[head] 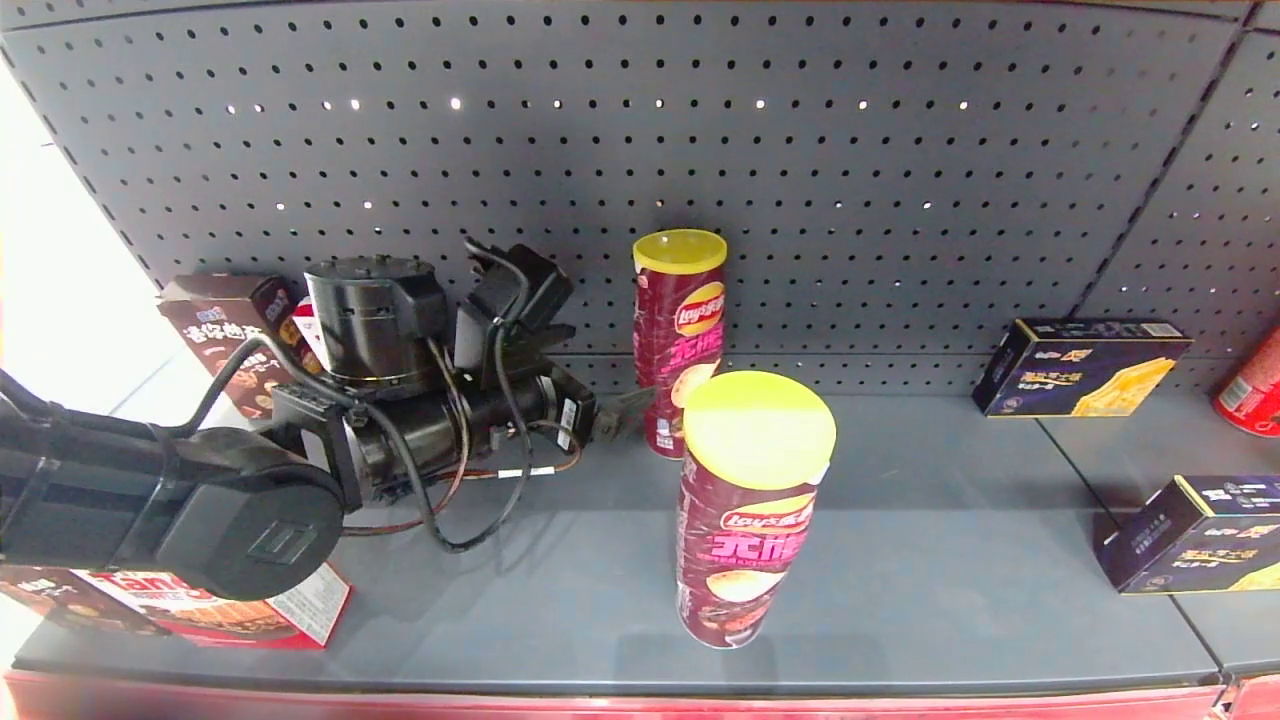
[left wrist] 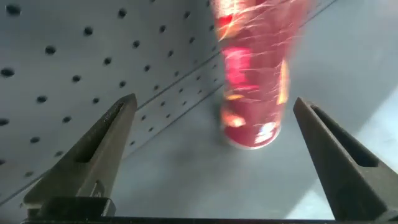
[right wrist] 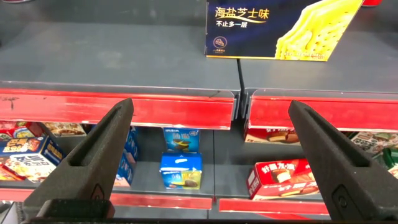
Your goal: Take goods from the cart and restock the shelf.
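The perforated back panel [head: 850, 150] is flat grey sheet metal with an even grid of round holes. Below it lies the shelf [head: 950, 560], a smooth matt grey board edged at the front by a glossy red price rail [head: 600, 705].

The left arm, black and cabled, lies low over the left half of the board. The left gripper [head: 625, 412] points at the base of the rear canister [head: 679, 340]. In the left wrist view its 2 wedge-shaped jaws stand wide apart around nothing, and the canister stands blurred beyond the tips; whether a tip touches it I cannot tell.

The 2 canisters are upright cardboard cylinders, maroon and glossy, with round yellow plastic lids. The near canister [head: 745, 510] stands close to the front edge, and the rear one just behind it against the panel, the 2 apart.

A flat red-and-white carton [head: 250, 610] lies at the front left corner, and a brown carton [head: 225, 320] leans behind the arm. 2 navy rectangular boxes sit to the right, 1 at the back [head: 1080, 365] and 1 nearer the front [head: 1190, 535]. A red can [head: 1250, 395] shows at the right edge.

The right gripper [right wrist: 209, 104] hangs before the shelf front, jaws spread and bare, facing a navy box [right wrist: 273, 28] and lower tiers of small cartons [right wrist: 181, 171].
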Tool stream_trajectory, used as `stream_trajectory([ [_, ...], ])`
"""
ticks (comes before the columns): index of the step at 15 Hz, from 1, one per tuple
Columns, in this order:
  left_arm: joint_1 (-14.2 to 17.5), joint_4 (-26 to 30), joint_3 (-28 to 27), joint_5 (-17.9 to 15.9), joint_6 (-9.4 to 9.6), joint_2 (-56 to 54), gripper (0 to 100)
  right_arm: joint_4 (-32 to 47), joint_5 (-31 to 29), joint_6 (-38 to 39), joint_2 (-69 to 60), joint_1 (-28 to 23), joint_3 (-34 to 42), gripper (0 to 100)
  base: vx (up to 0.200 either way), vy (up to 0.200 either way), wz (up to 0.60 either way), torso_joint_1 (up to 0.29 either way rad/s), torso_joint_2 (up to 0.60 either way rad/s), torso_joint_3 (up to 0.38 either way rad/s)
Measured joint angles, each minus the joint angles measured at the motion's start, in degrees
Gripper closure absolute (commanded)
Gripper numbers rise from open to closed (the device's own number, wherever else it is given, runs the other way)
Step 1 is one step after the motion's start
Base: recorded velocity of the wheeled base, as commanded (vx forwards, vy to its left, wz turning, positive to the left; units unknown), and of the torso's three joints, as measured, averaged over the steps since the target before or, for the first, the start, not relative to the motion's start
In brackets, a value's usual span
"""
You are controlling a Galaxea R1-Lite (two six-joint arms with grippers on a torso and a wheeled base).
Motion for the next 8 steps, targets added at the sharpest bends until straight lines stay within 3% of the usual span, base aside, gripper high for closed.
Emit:
stream_trajectory([
  [8,0.30,2.39,-3.28,2.62,0.30,0.30,0,0.00,0.00,0.00,0.00,-0.05,0.00,0,0.000,0.000,0.00,0.000,0.00,0.000],
])
